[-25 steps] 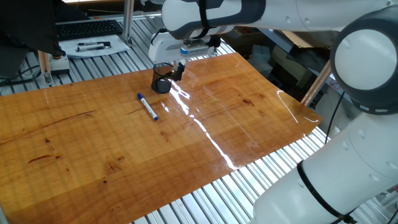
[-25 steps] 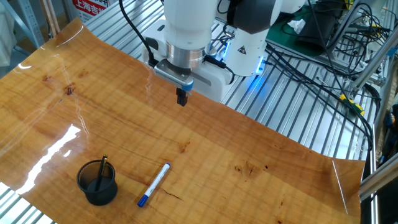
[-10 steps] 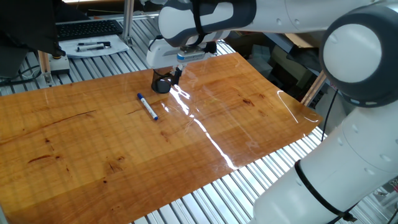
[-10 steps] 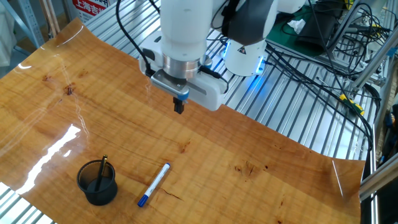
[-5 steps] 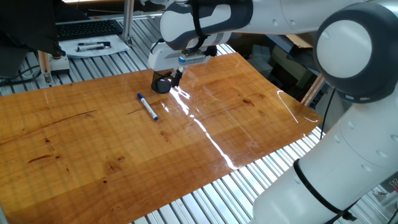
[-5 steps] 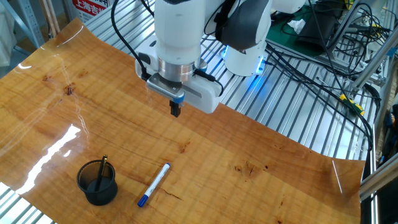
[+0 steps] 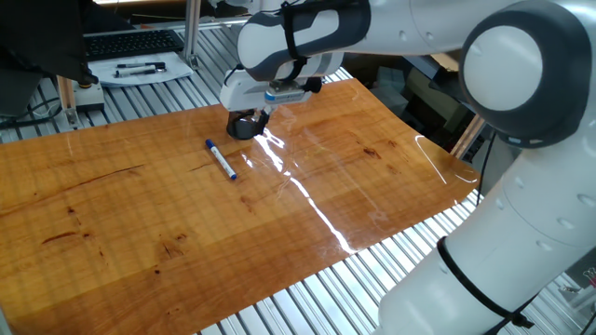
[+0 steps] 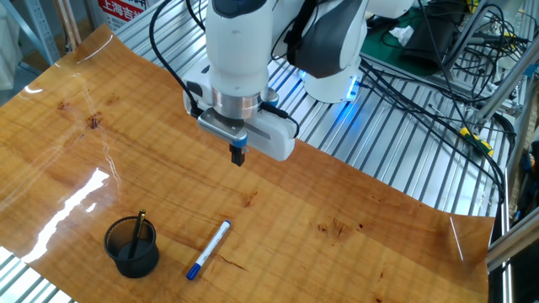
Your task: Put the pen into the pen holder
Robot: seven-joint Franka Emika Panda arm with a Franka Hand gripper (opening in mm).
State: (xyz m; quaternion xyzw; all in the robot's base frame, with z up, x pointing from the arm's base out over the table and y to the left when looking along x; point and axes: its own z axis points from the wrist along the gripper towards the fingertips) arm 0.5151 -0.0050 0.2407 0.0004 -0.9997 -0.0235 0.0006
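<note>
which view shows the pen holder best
The other fixed view: the pen holder stands unblocked on the table, its open rim and a dark stick inside visible. In one fixed view the pen holder is small and partly hidden behind the tool.

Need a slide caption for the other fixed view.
Gripper hovers above the wooden board, pen lying beside the pen holder.

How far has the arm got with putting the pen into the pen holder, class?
Nothing looks done yet. The pen lies flat on the wooden tabletop, beside the pen holder and not touching it. The holder already has a dark stick-like item standing in it. The pincer hangs above the table, carrying nothing, fingertips together. Reaching, grasping, lifting and dropping the pen in are all left.
</note>
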